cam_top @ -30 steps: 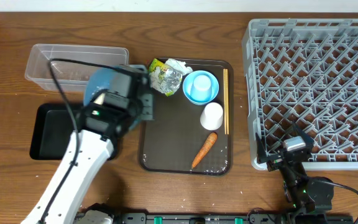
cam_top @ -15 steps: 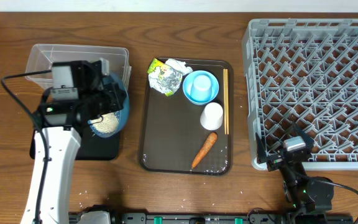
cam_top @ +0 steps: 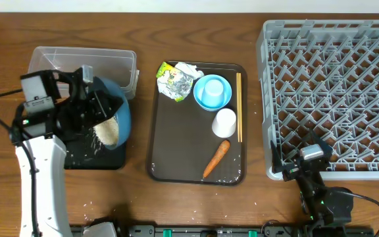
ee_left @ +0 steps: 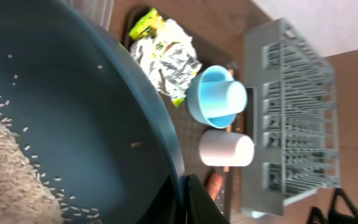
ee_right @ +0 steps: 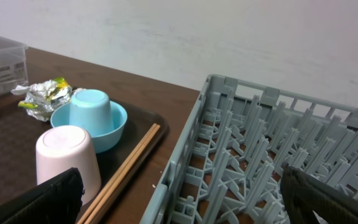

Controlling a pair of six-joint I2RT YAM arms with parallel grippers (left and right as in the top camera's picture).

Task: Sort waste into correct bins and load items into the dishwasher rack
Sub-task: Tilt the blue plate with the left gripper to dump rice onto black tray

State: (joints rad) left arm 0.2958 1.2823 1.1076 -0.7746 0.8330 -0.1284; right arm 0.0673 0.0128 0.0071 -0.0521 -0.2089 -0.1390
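Note:
My left gripper is shut on the rim of the large blue bowl and holds it tilted over the black tray. White rice slides from the bowl onto that tray. In the left wrist view the jaws clamp the bowl, with rice inside. The wrapper, light-blue cup, white cup, chopsticks and carrot lie on the brown tray. My right gripper is open and empty beside the grey rack.
The clear tub stands behind the black tray. The light-blue cup sits upside down in a small light-blue dish. A few rice grains lie on the table near the front edge. The right arm rests at the rack's front left corner.
My left arm has carried the blue bowl leftward from the brown tray's edge to above the black tray and tilted it; rice now spills out. The right arm has not moved.

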